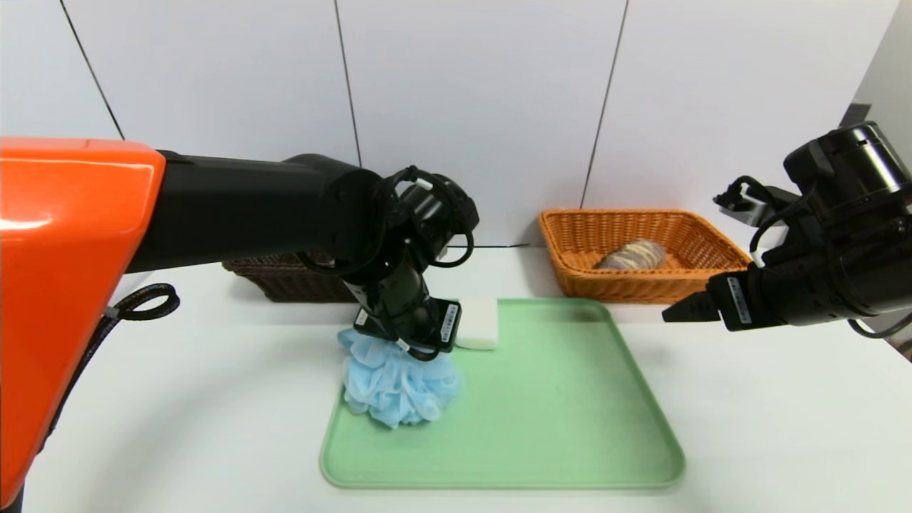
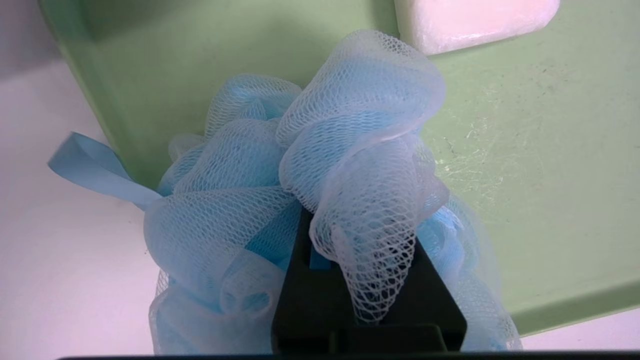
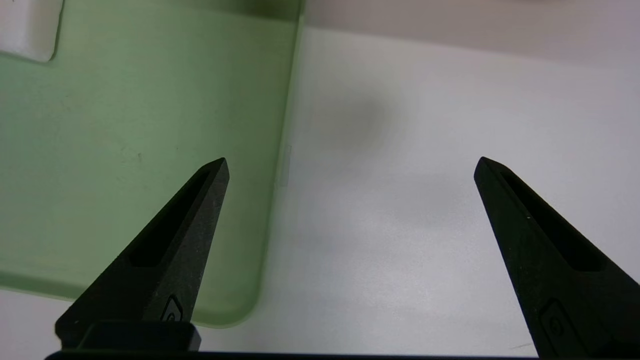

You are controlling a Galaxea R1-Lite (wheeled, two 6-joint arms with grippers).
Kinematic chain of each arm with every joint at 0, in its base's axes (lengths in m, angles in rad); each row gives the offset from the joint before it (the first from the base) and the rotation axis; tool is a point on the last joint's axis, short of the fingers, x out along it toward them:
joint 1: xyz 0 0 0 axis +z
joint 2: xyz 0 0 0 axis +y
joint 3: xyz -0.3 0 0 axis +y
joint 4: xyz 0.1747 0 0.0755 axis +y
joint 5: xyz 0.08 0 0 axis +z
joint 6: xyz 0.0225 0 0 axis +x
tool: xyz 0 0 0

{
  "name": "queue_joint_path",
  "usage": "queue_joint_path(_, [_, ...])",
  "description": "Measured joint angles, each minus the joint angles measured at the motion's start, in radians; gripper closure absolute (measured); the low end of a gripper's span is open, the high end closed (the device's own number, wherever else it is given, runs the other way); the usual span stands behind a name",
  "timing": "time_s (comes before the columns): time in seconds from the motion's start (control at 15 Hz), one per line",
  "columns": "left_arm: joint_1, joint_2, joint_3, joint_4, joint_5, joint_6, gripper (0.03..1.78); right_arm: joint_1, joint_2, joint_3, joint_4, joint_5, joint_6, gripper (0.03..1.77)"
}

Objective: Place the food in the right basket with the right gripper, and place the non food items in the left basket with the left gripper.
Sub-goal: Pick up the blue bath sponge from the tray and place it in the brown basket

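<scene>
The light blue mesh bath pouf (image 1: 395,388) sits at the far left corner of the green tray (image 1: 570,427). My left gripper (image 1: 407,343) comes down on it from above and is shut on the pouf (image 2: 320,135), with mesh bunched between and over the black fingers (image 2: 300,280). A white soap bar (image 1: 479,324) lies on the tray just right of that gripper. The striped bread loaf (image 1: 633,255) rests inside the orange right basket (image 1: 645,288). The dark left basket (image 1: 285,283) is half hidden behind my left arm. My right gripper (image 1: 677,311) hovers open and empty off the tray's right side.
Both baskets stand against the white back wall. In the right wrist view the open gripper (image 3: 351,162) hangs over a rounded corner of the tray (image 3: 150,125) and the bare white tabletop (image 3: 425,150). The pouf's blue ribbon loop (image 2: 95,167) hangs over the tray's rim.
</scene>
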Motion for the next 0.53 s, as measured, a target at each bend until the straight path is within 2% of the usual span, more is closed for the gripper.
queue_joint_path(0.53, [0.000, -0.050, -0.047, 0.027, -0.001, 0.002, 1.67, 0.001, 0.000, 0.000, 0.000, -0.005, 0.005, 0.10])
